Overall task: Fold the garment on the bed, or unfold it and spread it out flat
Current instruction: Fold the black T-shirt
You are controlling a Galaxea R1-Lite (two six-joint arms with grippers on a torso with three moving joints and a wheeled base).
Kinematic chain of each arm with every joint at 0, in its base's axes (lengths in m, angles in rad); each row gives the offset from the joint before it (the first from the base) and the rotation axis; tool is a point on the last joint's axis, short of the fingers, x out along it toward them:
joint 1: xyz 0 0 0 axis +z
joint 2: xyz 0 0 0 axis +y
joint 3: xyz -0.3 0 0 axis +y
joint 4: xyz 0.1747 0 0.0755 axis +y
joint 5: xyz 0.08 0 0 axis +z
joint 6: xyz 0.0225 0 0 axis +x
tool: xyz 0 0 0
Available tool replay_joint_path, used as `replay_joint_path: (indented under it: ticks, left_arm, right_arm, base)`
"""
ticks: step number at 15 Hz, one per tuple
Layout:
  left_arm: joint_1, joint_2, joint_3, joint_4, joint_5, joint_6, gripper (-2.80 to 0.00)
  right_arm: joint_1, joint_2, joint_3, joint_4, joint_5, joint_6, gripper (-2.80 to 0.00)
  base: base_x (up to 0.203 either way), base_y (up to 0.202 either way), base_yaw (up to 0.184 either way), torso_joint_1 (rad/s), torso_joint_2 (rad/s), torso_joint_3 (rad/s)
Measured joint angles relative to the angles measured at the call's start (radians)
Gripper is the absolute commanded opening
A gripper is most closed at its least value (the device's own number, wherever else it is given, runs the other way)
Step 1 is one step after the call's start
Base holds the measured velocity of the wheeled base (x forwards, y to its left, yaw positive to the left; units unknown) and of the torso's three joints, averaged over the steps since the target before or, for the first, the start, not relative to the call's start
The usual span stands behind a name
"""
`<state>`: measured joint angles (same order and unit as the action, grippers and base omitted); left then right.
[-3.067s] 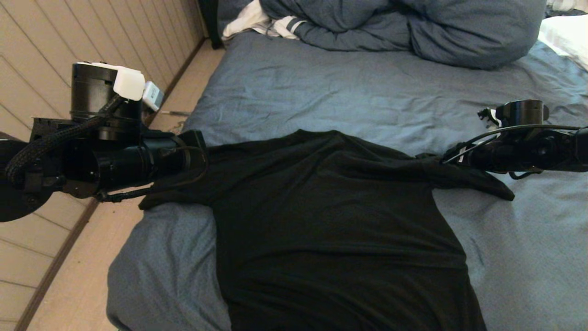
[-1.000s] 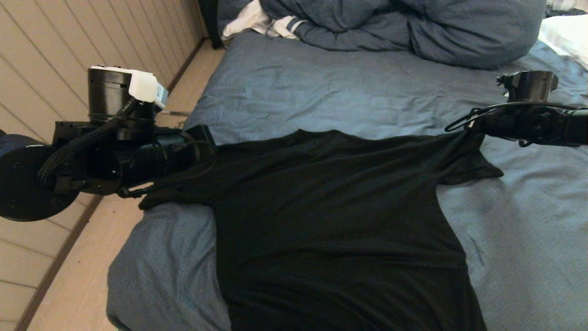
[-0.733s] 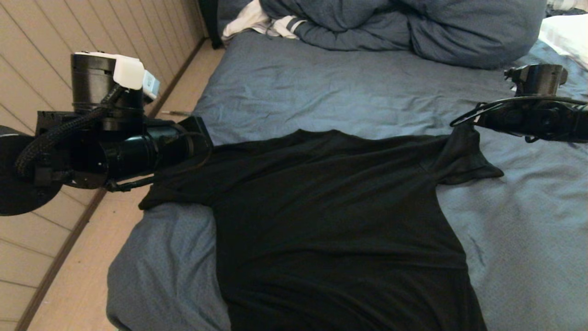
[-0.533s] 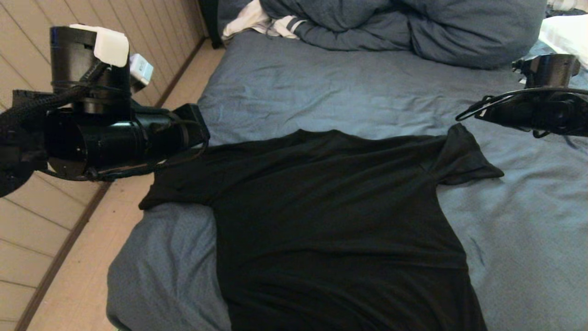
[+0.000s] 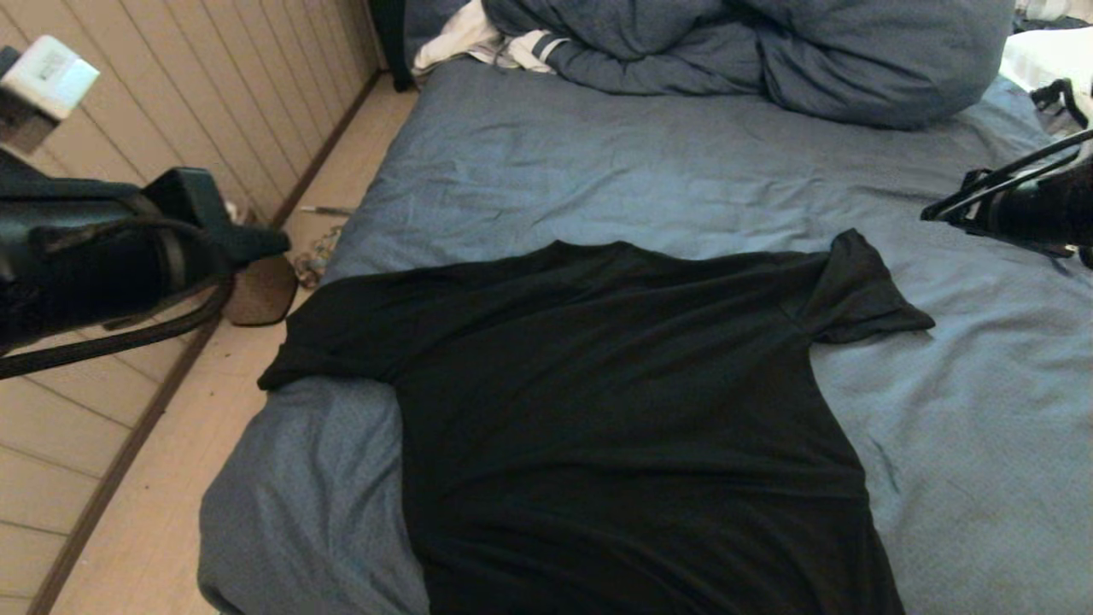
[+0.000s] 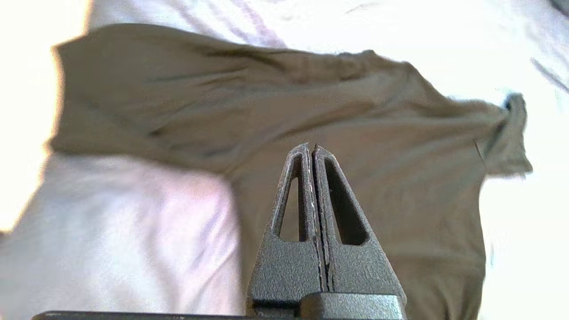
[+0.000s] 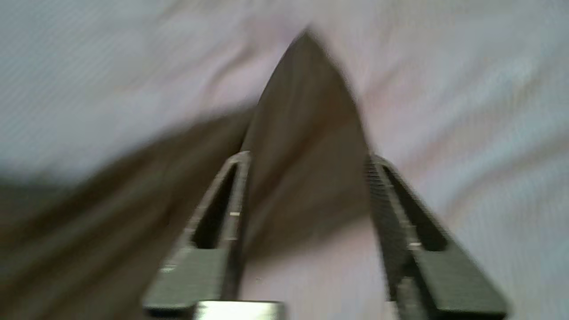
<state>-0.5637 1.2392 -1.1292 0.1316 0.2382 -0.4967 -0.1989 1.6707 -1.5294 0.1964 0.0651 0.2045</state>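
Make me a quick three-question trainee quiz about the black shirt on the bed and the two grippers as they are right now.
1. True or false: the garment lies spread on the bed, held by neither gripper.
2. Which gripper has shut jaws? A) left gripper B) right gripper
3. Fill in: the sleeve on the robot's left reaches the bed's ____.

Key: 1 true. 2 A; the right gripper's jaws stand apart above the other sleeve. 3 edge.
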Motion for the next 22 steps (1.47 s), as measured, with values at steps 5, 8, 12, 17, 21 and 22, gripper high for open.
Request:
replay_joint_path:
  ticks: [5,8,12,17,21,22]
  left_arm:
    - [0.01,-0.362,0.139,0.173,0.022,0.053,-2.8]
    - [0.017,-0.568,0.17,0.386,0.111,0.062,-2.8]
    - [0.171,-0.776,0.205,0.629,0.141,0.091,-2.8]
    - [0.372,-0.937,0.449,0.569,0.051,0.117,-2.8]
    - [0.551,-0.986,0.552,0.513,-0.038,0.21,-2.8]
    - [0.572,-1.001,0.607,0.463,-0.056,0.246,-2.8]
  right_arm:
    - [0.031,-0.379,0.274,0.136,0.045,-0.009,-2.8]
    - [0.071,-0.631,0.477,0.188,0.052,-0.047,-2.8]
    - [0.121,-0.973,0.704,0.305,0.055,-0.094,-2.8]
    - [0.153,-1.338,1.029,0.413,0.046,-0.123,-2.8]
    - [0.187,-1.515,1.249,0.278,0.042,-0.144,-2.8]
    - [0.192,-1.562,1.277,0.241,0.04,-0.15,-2.8]
  base:
    - [0.0,0.0,0.0,0.0,0.0,0.0]
    - [0.0,0.0,0.0,0.0,0.0,0.0]
    - [0.0,0.0,0.0,0.0,0.0,0.0]
    - [0.0,0.0,0.0,0.0,0.0,0.0]
    - [0.0,0.0,0.0,0.0,0.0,0.0]
    - [0.0,0.0,0.0,0.0,0.0,0.0]
